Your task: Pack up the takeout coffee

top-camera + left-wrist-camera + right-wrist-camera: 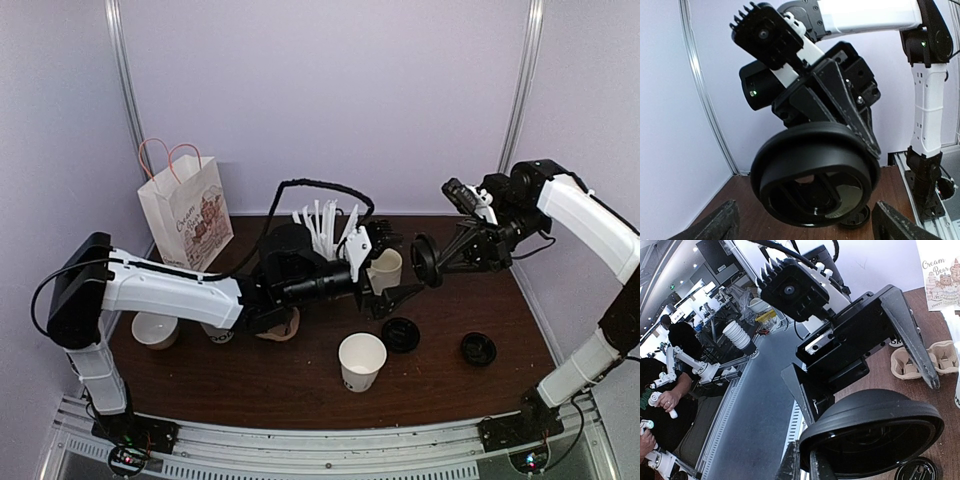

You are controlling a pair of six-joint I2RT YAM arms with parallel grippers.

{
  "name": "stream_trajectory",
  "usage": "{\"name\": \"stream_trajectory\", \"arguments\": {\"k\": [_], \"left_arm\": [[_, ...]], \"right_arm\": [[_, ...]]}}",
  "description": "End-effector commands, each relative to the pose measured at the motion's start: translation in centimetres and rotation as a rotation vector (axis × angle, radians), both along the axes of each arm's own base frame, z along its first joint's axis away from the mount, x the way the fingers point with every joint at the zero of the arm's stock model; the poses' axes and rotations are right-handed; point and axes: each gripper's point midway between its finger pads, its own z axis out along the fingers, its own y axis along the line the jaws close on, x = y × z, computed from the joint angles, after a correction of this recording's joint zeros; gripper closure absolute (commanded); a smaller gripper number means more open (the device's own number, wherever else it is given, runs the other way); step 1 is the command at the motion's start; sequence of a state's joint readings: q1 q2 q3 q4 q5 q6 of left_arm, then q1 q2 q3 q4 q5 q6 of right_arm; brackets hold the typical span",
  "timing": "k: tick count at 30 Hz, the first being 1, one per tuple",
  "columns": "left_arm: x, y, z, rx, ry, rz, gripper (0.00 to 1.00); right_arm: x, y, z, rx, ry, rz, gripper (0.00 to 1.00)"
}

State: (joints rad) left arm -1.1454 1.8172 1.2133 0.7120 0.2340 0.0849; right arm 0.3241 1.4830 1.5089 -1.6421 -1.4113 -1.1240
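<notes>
Little of the packing looks done. The right pincer (436, 262), right of centre, is closed on the rim of a black lid (422, 260) and holds it in the air, well above the bench (300, 385). The left pincer (395, 270) faces it at mid-frame with its jaws spread wide and nothing in them, hanging near a cream mug (386, 270). One paper cup (361, 360) stands at lower centre, uncovered. A second white cup (152, 330) shows partly under the left arm at the left. Two spare lids (400, 333) lie flat toward the lower right. The cardboard carrier (905, 367) holds no cup, and the paper bag (187, 212) stands at the upper left. By my reading, lidding, loading and bagging all remain.
</notes>
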Motion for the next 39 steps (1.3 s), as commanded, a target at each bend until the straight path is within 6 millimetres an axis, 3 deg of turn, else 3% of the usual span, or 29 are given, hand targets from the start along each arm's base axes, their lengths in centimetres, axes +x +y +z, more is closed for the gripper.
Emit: {"name": "stream_trajectory", "arguments": {"k": [1, 12, 19, 26, 31, 39], "left_arm": [[0.7, 0.0, 2.3, -0.153, -0.068, 0.046, 0.06], [-0.5, -0.4, 2.0, -0.178, -0.093, 0.023, 0.11], [-1.5, -0.5, 1.4, -0.187, -0.133, 0.032, 0.08], [-1.6, -1.2, 1.2, -0.183, -0.121, 0.016, 0.12], [-0.4, -1.1, 0.3, -0.181, -0.095, 0.094, 0.16], [-0.2, -1.4, 0.9, -0.202, -0.091, 0.099, 0.19]], "right_arm": [[-1.5, -0.1, 1.5, 0.015, 0.123, 0.009, 1.00], [-1.3, 0.0, 1.3, 0.007, 0.130, 0.010, 1.00], [-1.1, 0.0, 1.2, 0.002, 0.134, 0.009, 1.00], [-1.1, 0.0, 1.2, 0.001, 0.133, 0.009, 1.00], [-1.1, 0.0, 1.3, 0.003, 0.131, 0.008, 1.00], [-1.1, 0.0, 1.1, -0.001, 0.135, 0.009, 1.00]]}}
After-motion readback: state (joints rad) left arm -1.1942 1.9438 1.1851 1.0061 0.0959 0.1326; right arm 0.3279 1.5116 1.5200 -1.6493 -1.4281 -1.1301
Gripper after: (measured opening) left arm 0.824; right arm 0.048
